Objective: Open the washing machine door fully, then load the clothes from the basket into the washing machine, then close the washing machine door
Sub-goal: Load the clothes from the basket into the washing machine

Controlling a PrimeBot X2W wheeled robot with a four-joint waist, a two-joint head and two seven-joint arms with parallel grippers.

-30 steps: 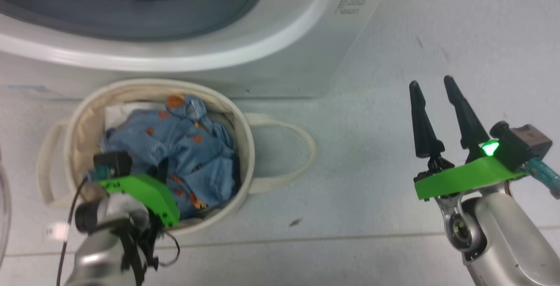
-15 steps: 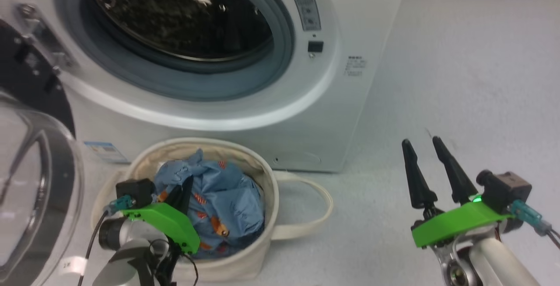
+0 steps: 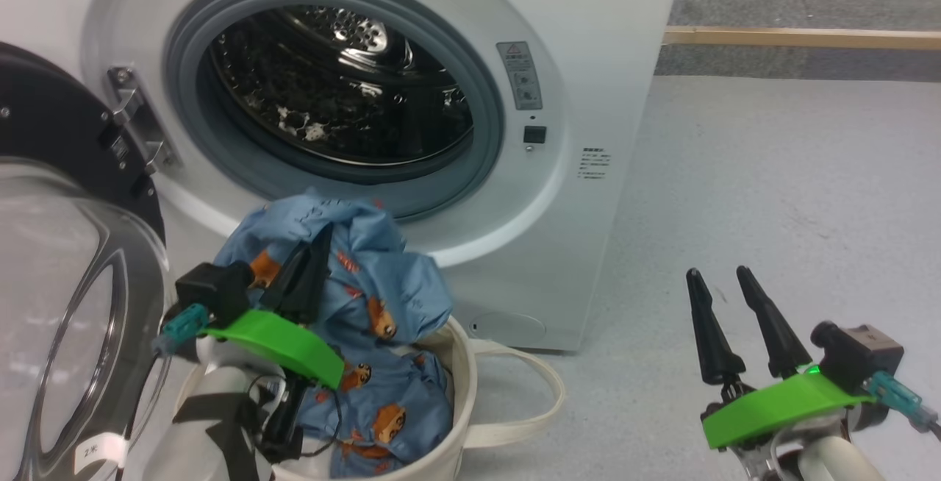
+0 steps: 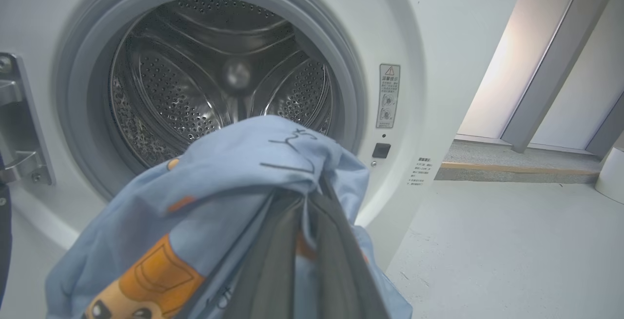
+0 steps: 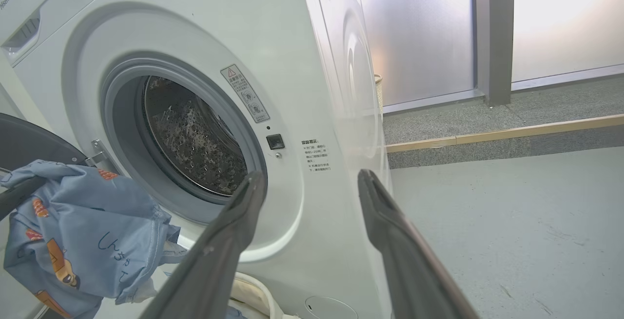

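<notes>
clothes (image 3: 367, 275) now lifted above the basket (image 3: 463, 374), clamped in left end effector (image 3: 317, 238); right end effector (image 3: 717, 272) spread, empty.

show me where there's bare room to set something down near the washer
Free: grey floor right of the washing machine, from the wooden strip down to the open right end effector. Crowded: the left, where door, basket, clothes and left end effector bunch.

Lab-like room: washing machine (image 3: 603, 62), bare grey floor (image 3: 772, 209), frosted glass panels (image 5: 419, 31).
</notes>
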